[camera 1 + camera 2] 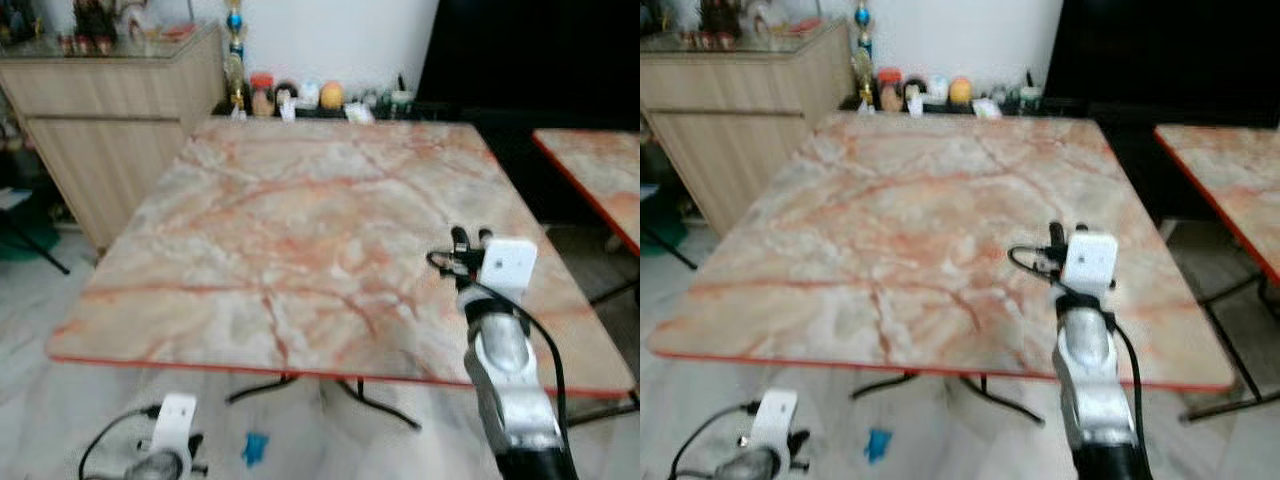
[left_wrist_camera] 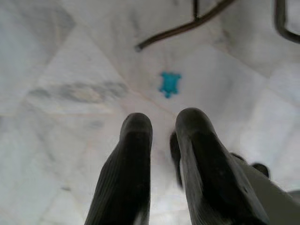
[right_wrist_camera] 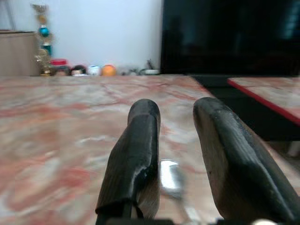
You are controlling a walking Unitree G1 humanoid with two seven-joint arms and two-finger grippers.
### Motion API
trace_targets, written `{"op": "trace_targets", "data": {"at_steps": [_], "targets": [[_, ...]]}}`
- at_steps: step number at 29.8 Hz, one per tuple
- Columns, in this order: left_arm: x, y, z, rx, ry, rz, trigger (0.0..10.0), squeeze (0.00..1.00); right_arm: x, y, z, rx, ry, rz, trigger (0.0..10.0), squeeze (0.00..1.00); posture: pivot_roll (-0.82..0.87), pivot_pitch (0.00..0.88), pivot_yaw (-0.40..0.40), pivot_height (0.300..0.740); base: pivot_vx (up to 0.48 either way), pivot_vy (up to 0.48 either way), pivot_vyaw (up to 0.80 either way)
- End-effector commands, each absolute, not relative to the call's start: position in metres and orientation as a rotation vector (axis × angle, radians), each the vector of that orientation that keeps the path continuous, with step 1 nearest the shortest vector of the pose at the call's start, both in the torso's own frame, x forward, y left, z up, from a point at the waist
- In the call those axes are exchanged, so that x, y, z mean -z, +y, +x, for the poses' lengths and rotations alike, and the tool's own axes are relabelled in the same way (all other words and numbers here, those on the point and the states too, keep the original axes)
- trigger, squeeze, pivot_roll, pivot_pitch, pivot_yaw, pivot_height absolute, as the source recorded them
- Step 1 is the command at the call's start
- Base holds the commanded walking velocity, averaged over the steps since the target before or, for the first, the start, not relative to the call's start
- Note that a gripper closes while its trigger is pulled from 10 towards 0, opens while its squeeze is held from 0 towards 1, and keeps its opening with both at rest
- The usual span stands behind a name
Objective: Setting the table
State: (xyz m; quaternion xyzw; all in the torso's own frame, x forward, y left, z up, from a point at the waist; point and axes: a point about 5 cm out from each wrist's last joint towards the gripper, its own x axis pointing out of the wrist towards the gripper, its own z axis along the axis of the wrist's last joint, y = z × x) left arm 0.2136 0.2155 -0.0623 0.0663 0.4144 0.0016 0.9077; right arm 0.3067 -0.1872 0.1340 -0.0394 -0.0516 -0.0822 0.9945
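Right gripper [image 3: 176,115] over marble table [image 1: 300,230], near right — fingers parted around silvery object [image 3: 169,177], grip unclear; left gripper [image 2: 164,126] released, well above floor.

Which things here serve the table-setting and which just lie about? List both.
Job: marble table; right gripper above it; silvery object at that gripper, blurred.
Lying about: blue toy on floor; ornaments; wooden cabinet; second table; left gripper, idle.
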Motion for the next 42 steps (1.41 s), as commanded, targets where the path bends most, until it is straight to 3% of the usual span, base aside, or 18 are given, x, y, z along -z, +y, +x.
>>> {"op": "trace_targets", "data": {"at_steps": [1, 18, 34, 35, 36, 42], "targets": [[0.062, 0.22, 0.213, -0.002, 0.868, 0.166, 10.0, 0.0, -0.136, -0.182, 0.309, 0.147, -0.102, -0.074, 10.0, 0.0, 0.1, 0.0, -0.04, 0.74, 0.0, 0.0, 0.0], [0.061, 0.219, 0.214, -0.013, 0.863, 0.146, 10.0, 0.0, -0.126, -0.181, 0.312, 0.119, -0.014, -0.105, 10.0, 0.0, 0.1, 0.0, -0.042, 0.74, 0.0, -0.045, 0.0], [0.062, 0.218, 0.214, -0.007, 0.864, 0.137, 10.0, 0.0, -0.098, -0.221, 0.331, 0.137, 0.272, -0.047, 10.0, 0.0, 0.1, 0.0, -0.036, 0.74, 0.0, 0.0, 0.0], [0.062, 0.219, 0.214, -0.008, 0.864, 0.137, 10.0, 0.0, -0.099, -0.222, 0.333, 0.123, 0.278, -0.026, 10.0, 0.62, 0.1, 0.0, -0.036, 0.74, 0.0, 0.0, 0.0], [0.062, 0.219, 0.214, -0.009, 0.864, 0.138, 10.0, 0.0, -0.099, -0.222, 0.334, 0.113, 0.283, 0.001, 10.0, 1.0, 0.1, 0.0, -0.036, 0.74, 0.0, 0.0, 0.0], [0.061, 0.219, 0.214, -0.01, 0.862, 0.137, 10.0, 0.0, -0.101, -0.237, 0.342, 0.13, 0.301, 0.023, 10.0, 1.0, 0.1, 0.0, -0.035, 0.74, 0.0, 0.0, 0.0]]}}
